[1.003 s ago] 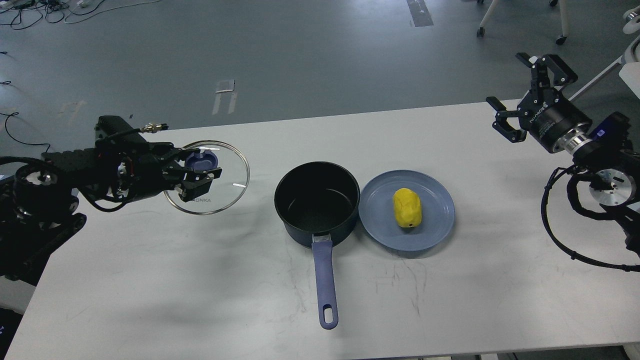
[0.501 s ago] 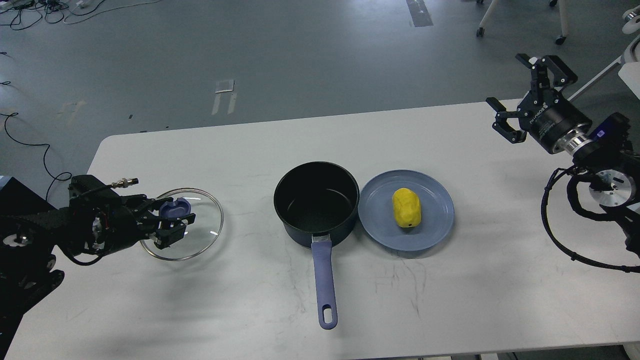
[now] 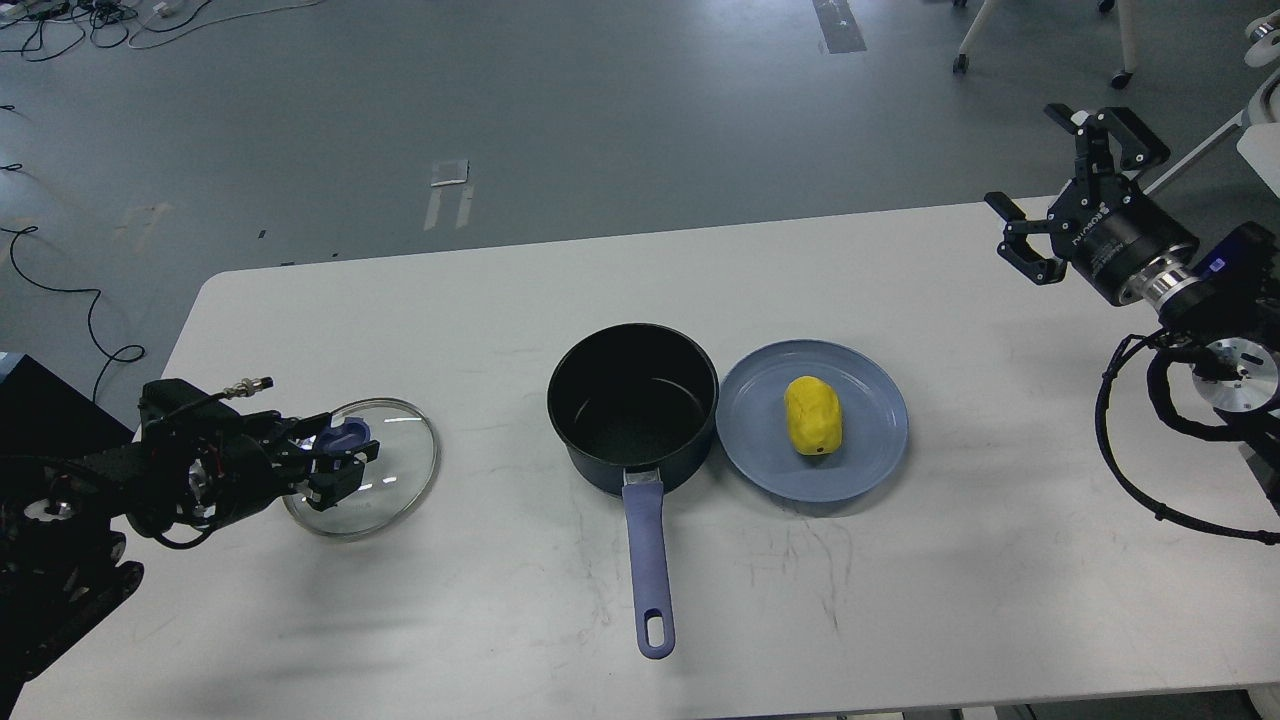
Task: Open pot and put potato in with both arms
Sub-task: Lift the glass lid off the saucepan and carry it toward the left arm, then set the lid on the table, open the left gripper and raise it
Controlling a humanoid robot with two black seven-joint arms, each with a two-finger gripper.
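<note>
The dark pot (image 3: 633,405) stands open at the table's middle, its blue handle (image 3: 650,565) pointing toward me. The yellow potato (image 3: 812,415) lies on a blue plate (image 3: 870,445) just right of the pot. My left gripper (image 3: 338,462) is shut on the blue knob (image 3: 345,437) of the glass lid (image 3: 395,470), which is low at the table's left side, about at the surface. My right gripper (image 3: 1075,190) is open and empty, raised at the far right edge, well away from the potato.
The white table (image 3: 900,600) has rounded far-left corner and front edge near me. Cables (image 3: 1150,480) hang from my right arm. Chair legs (image 3: 1040,40) stand on the grey floor beyond.
My left arm carried the lid from mid-height left of the pot down and toward me to the table's left side. The right gripper shifted slightly right.
</note>
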